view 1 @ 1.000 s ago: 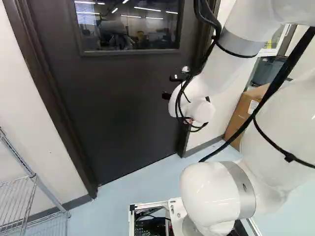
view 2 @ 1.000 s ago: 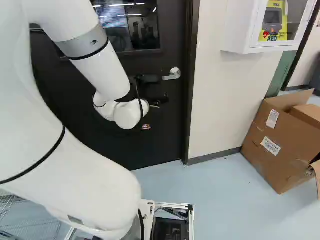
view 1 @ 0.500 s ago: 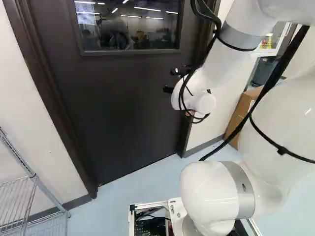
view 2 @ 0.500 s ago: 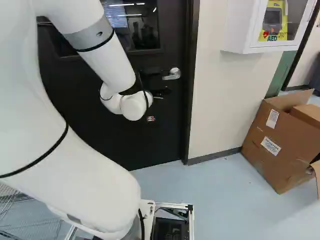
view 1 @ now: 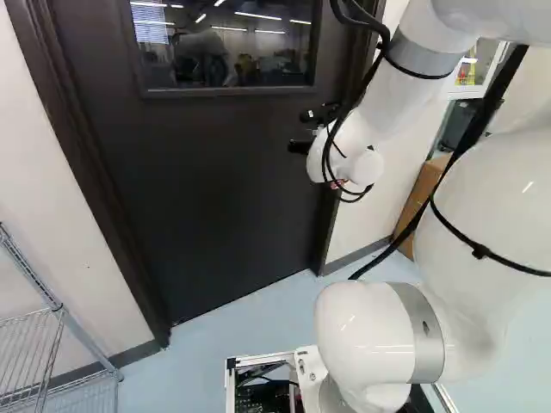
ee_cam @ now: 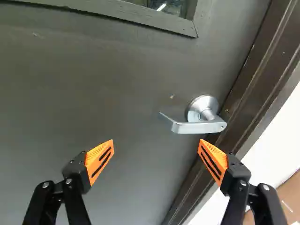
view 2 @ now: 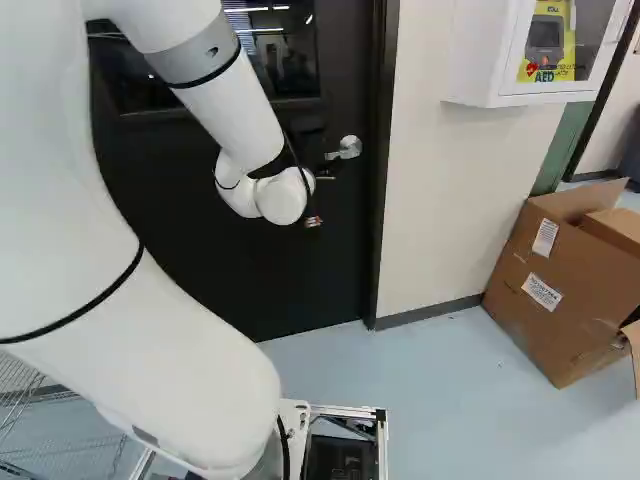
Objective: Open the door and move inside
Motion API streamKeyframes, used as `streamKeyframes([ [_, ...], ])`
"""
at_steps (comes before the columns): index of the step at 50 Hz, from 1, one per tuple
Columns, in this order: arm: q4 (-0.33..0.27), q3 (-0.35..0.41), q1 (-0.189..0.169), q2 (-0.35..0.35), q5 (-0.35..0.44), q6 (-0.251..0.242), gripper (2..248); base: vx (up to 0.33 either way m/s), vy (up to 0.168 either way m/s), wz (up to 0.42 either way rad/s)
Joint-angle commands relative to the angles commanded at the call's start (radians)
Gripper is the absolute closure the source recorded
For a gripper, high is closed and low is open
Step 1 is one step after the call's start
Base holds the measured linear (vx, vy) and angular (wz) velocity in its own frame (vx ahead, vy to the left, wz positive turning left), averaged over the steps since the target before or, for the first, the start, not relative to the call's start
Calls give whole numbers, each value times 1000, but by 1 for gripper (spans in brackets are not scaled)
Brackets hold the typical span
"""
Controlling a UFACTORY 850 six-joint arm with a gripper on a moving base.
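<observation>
Wrist view: the tool (ee_cam: 156, 142) stands spread wide, grasping nothing; the lever handle (ee_cam: 199, 127) is ahead of it on the closed door (ee_cam: 70, 84). Smooth metal, probably slippery and spring-stiff, best taken toward its free end; the door should swing heavily.

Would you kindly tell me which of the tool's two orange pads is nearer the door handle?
The orange pad on the door frame side; the other pad stands across the gap, farther from the door handle.
</observation>
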Motion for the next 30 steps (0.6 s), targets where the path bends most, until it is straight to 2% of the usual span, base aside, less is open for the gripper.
streamKeyframes([
  [21,-127,-57,-44,-8,0,0,3,0,0,0],
  [30,-181,-74,-52,-4,0,0,3,0,0,0],
])
